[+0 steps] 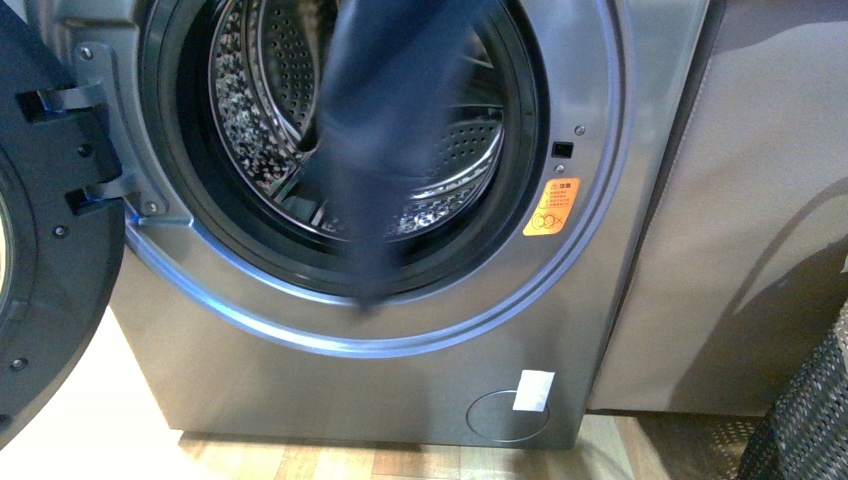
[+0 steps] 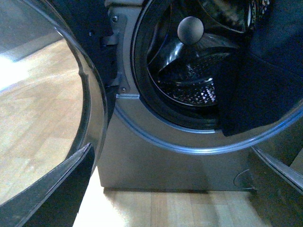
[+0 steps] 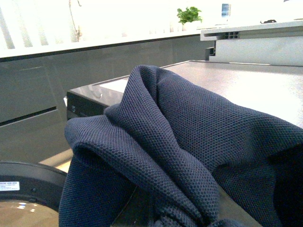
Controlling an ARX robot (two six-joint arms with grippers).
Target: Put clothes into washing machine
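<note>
The clothes (image 1: 385,150), dark navy fabric, hang blurred from above the frame in front of the open porthole of the silver-grey washing machine (image 1: 300,370). Their lower end reaches the porthole's bottom rim. The steel drum (image 1: 250,90) shows behind them. In the right wrist view the bunched clothes (image 3: 189,142) fill the foreground. My right gripper is shut on them, its fingers hidden under the fabric, above the machine's top (image 3: 246,80). My left gripper (image 2: 170,198) is open and empty, low in front of the machine (image 2: 156,161), with the clothes (image 2: 265,85) hanging over the rim.
The dark round door (image 1: 50,250) stands open at the left, and its glass (image 2: 42,109) is close to my left gripper. A yellow-orange sticker (image 1: 551,207) is on the rim. A grey-brown cabinet (image 1: 740,250) stands to the right, with a wicker basket (image 1: 810,420) at its foot.
</note>
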